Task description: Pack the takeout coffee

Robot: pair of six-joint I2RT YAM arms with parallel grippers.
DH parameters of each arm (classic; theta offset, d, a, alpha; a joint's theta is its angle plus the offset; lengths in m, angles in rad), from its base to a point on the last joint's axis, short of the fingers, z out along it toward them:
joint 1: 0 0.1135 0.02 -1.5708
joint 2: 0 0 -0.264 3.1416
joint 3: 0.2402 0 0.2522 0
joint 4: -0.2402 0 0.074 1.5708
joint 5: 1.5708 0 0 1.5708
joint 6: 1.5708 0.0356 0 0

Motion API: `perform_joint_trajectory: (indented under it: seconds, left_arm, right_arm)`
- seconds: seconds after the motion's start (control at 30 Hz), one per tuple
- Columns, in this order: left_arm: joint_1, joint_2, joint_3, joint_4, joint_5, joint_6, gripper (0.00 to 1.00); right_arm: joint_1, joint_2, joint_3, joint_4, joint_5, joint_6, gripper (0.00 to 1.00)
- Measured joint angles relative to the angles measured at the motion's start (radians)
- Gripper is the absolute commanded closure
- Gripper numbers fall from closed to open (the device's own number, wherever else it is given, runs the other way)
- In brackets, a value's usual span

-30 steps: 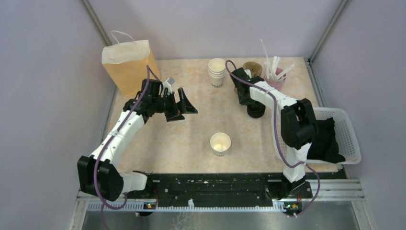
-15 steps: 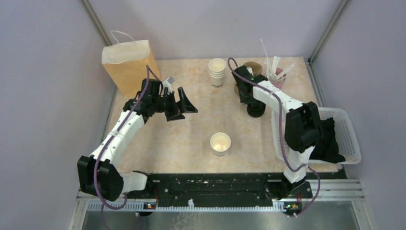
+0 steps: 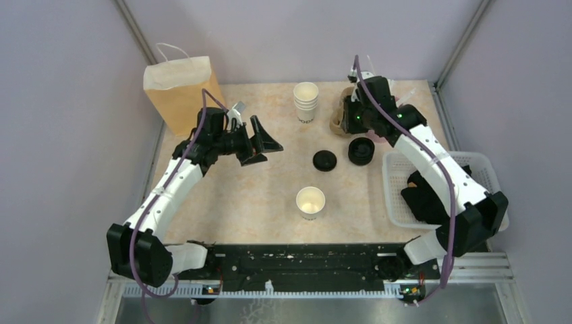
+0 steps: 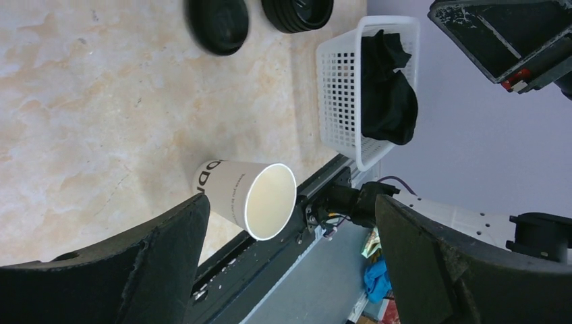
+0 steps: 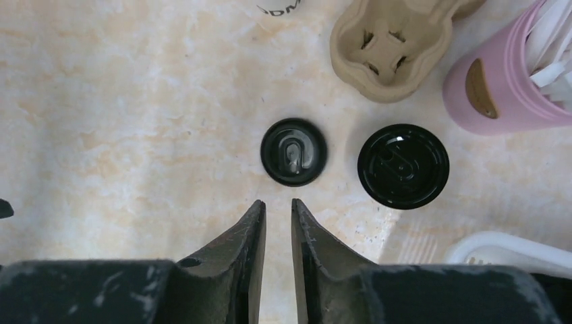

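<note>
Now my left claw [image 3: 268, 153] gapes wide, left of centre; my right claw [image 5: 278, 202] hangs barely parted, empty, a lid [image 5: 294, 152] mid-frame beyond it.

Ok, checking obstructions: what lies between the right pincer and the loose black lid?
Only bare table separates right pincer from lid; right wrist view shows it.

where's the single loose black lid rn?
Top view: the loose lid lies on the table right of centre, just left of the lid stack, beyond the open paper cup.

White paper cup [image 3: 310, 201] upright, lidless; loose black lid [image 3: 324, 160] nearby.
</note>
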Motion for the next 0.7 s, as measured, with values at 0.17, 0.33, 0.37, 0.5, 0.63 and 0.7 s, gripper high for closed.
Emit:
perform_joint_trajectory:
  seconds: [0.17,0.33,0.37,0.5,0.63,0.7]
  left_arm:
    - [-0.011,-0.043,-0.010,0.027,0.001,-0.033,0.02]
    - [-0.013,-0.087,-0.023,0.024,-0.008,-0.035,0.02]
    - [-0.013,-0.087,-0.023,0.023,-0.009,-0.035,0.02]
    - [-0.014,-0.082,-0.023,0.009,-0.011,-0.035,0.01]
    - [-0.015,-0.058,-0.023,0.006,-0.011,-0.035,0.01]
    - [-0.015,-0.038,-0.023,0.006,-0.011,-0.035,0.02]
  right_arm:
    - [-0.002,0.019,0.002,-0.010,0.016,-0.011,0.48]
    - [-0.005,0.181,-0.044,0.011,-0.037,-0.033,0.26]
    - [-0.005,0.188,-0.045,0.013,-0.041,-0.032,0.22]
    - [-0.004,0.309,-0.051,0.066,-0.106,-0.039,0.14]
    - [0.016,0.441,-0.013,0.079,-0.117,-0.067,0.04]
    - [0.034,0.501,0.019,0.076,-0.110,-0.087,0.04]
